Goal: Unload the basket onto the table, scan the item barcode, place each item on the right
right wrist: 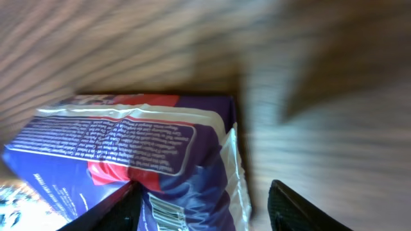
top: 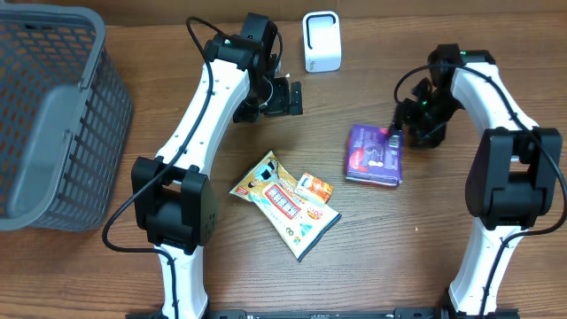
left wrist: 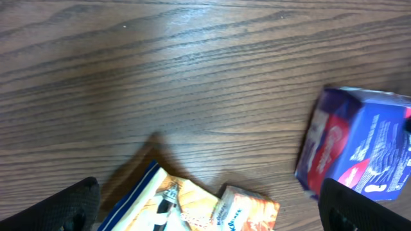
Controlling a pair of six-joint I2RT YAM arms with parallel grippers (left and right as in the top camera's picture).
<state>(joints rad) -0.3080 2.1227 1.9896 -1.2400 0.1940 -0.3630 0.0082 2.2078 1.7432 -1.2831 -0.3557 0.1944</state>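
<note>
Table (top: 159, 35) of dark wood grain, viewed from overhead and from both wrists.

Task item: a purple package (top: 374, 155) lay flat on the table, right of centre. Its far right corner sat under the right gripper (top: 392, 135). In the right wrist view the package showed a purple panel of fine white print and part of a barcode (right wrist: 164, 215) at the lower edge of the frame, facing up towards the camera.

Right claw: the fingers (right wrist: 302, 205) stood apart and straddled the end of the package. One finger lay against or very close to the wrapper. The other was clear of it, with bare table showing in the gap. No clamping was observed.

Left gripper (top: 291, 98): it was held above bare table, far and left of the package and well apart from it. In the left wrist view both fingers (left wrist: 64, 205) sat at the bottom corners of the frame, spread wide, with nothing between them.

Other items: a yellow snack packet (top: 283, 202) lay near the centre, with a small orange packet (top: 314, 188) touching its right side. Both lay left of the purple package and apart from it. A white upright device (top: 322, 41) stood at the far edge, centre. A grey mesh basket (top: 53, 115) occupied the far left.
</note>
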